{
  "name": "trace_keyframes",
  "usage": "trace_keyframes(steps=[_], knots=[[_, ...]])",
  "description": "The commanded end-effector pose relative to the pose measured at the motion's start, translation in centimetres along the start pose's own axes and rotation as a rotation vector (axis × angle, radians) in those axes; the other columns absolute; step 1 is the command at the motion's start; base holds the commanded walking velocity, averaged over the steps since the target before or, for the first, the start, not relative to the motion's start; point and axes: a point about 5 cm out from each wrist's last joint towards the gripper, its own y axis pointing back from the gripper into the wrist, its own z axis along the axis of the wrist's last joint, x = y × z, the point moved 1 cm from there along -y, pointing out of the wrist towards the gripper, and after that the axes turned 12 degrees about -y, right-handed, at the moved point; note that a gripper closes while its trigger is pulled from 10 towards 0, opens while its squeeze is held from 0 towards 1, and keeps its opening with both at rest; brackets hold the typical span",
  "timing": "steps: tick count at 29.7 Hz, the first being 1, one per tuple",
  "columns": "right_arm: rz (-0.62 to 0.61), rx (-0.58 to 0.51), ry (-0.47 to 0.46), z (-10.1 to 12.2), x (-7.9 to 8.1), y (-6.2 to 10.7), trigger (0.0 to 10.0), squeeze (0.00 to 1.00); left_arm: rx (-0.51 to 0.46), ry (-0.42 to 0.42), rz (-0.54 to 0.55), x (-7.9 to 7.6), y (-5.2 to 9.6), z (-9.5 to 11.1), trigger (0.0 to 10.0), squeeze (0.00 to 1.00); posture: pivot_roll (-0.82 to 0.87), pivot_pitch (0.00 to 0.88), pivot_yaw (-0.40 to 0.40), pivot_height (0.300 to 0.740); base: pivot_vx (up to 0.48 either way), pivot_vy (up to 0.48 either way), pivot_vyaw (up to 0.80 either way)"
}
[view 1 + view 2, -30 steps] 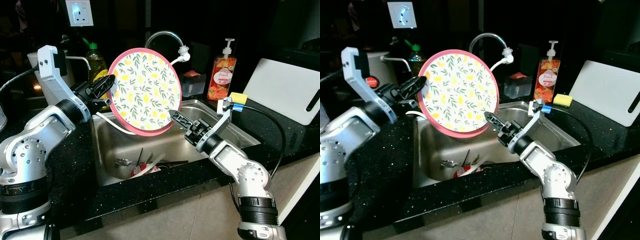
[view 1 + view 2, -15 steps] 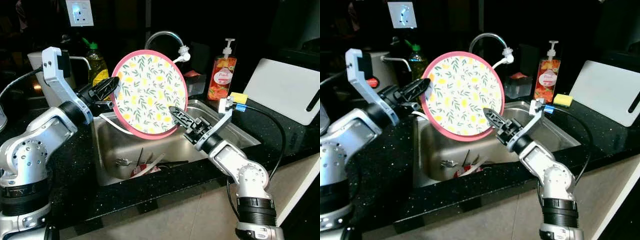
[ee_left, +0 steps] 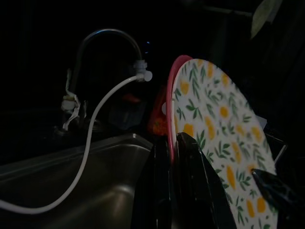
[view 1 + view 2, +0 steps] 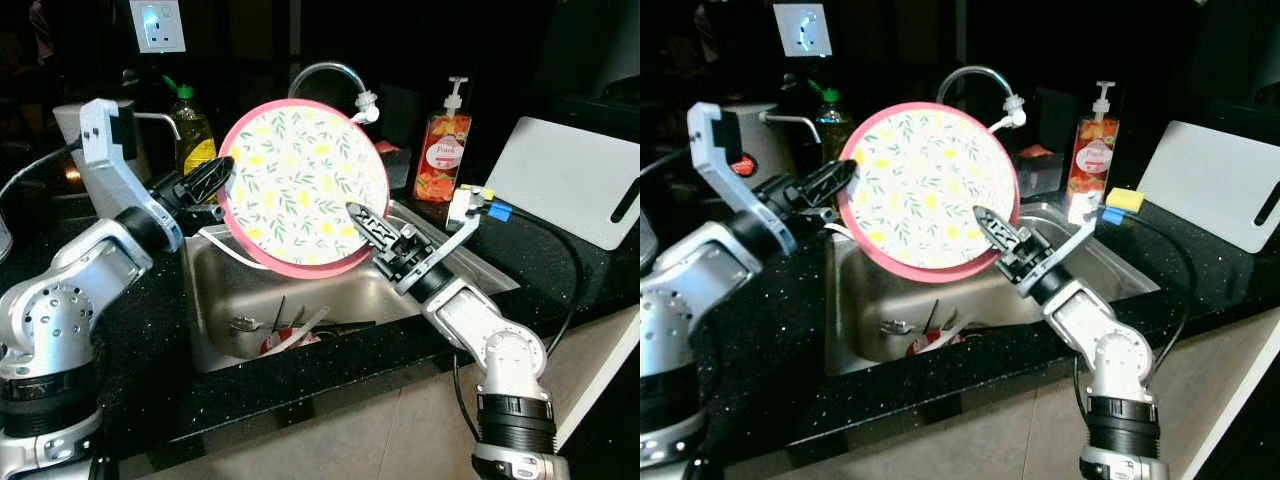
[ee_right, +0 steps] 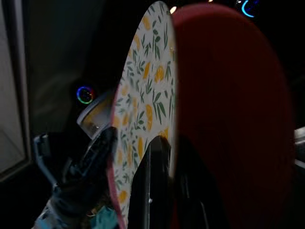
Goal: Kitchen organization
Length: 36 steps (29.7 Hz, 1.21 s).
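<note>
A round white plate with a lemon-and-leaf pattern, in front of a separate pink one, stands tilted on edge in the air above the steel sink. My left gripper is shut on its left rim; in the left wrist view the rim runs between the black fingers. My right gripper reaches up from the right and clasps the plate's lower right edge. In the right wrist view the plate passes edge-on between the two fingers, patterned face on one side, a separate pink plate on the other.
Cutlery and dishes lie in the sink bottom. Behind it are a curved faucet, a thin white hose, an orange soap pump bottle, a yellow sponge and a green-capped bottle. A white cutting board leans at the right.
My right gripper has risen a little at the plate's lower right edge and now holds that rim. The plate has shifted slightly right.
</note>
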Motion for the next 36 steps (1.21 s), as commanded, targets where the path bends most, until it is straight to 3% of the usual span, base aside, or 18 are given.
trace_keyframes(steps=[1, 6, 7, 9, 10, 15, 16, 17, 23, 24, 29, 36], knots=[[-0.018, 0.022, -0.001, -0.5, -0.1, -0.1, 0.0, 0.0, -0.027, 0.021, -0.07, -1.2, -0.4, 0.4, 10.0, 0.0, -0.05, 0.014, -0.018, 0.74, 0.0, 0.0, 0.0], [-0.025, 0.022, -0.013, -0.6, -0.2, -0.1, 0.2, 0.0, -0.005, 0.07, -0.033, -0.9, -0.8, -0.2, 10.0, 0.0, -0.05, 0.016, -0.018, 0.74, 0.0, 0.0, 0.0], [-0.038, 0.024, -0.018, -0.7, -0.5, -0.1, 3.3, 0.0, 0.01, 0.077, -0.016, -0.8, -0.9, -0.5, 10.0, 0.0, -0.05, 0.016, -0.018, 0.74, 0.0, 0.0, 0.0], [-0.047, 0.025, -0.022, -0.7, -0.6, -0.1, 3.3, 0.0, 0.02, 0.081, -0.005, -0.7, -1.0, -0.7, 10.0, 0.0, -0.05, 0.016, -0.018, 0.74, 0.0, 0.0, 0.0], [-0.062, 0.027, -0.026, -0.8, -0.8, -0.1, 10.0, 0.0, 0.037, 0.087, 0.015, -0.6, -1.2, -1.0, 10.0, 0.0, -0.05, 0.018, -0.016, 0.74, 0.0, 0.0, 0.0], [-0.089, 0.029, -0.044, -1.1, -1.3, -0.2, 10.0, 0.0, 0.041, 0.095, 0.052, -0.3, -1.8, -1.1, 10.0, 0.0, -0.05, 0.019, -0.015, 0.74, 0.0, 0.0, 0.0], [-0.091, 0.03, -0.047, -1.2, -1.4, -0.2, 10.0, 0.0, 0.038, 0.087, 0.058, -0.3, -1.9, -1.1, 10.0, 0.9, -0.05, 0.018, -0.015, 0.74, 0.0, 0.0, 0.0], [-0.092, 0.031, -0.049, -1.2, -1.4, -0.2, 10.0, 0.0, 0.036, 0.081, 0.062, -0.3, -2.0, -1.1, 10.0, 1.0, -0.05, 0.019, -0.015, 0.74, 0.0, 0.0, 0.0], [-0.099, 0.034, -0.054, -1.4, -1.6, -0.1, 10.0, 0.0, 0.063, 0.096, 0.073, -0.1, -2.0, -1.4, 10.0, 1.0, -0.05, 0.019, -0.014, 0.74, 0.0, 0.0, 0.0], [-0.108, 0.036, -0.057, -1.5, -1.7, -0.1, 10.0, 0.0, 0.093, 0.114, 0.088, 0.0, -2.1, -1.8, 10.0, 0.0, -0.05, 0.019, -0.014, 0.74, 0.0, 0.0, 0.0], [-0.186, 0.038, -0.056, -1.6, -2.9, 0.0, 10.0, 0.0, 0.166, 0.137, 0.181, 1.3, -2.3, -2.9, 10.0, 0.0, -0.05, 0.018, -0.011, 0.74, 0.0, 0.0, 0.0], [-0.234, 0.006, -0.044, -1.0, -3.7, 0.3, 10.0, 0.0, 0.179, 0.105, 0.273, 2.8, -2.0, -2.8, 10.0, 0.0, -0.04, 0.019, -0.011, 0.74, 0.0, 0.0, 0.0]])
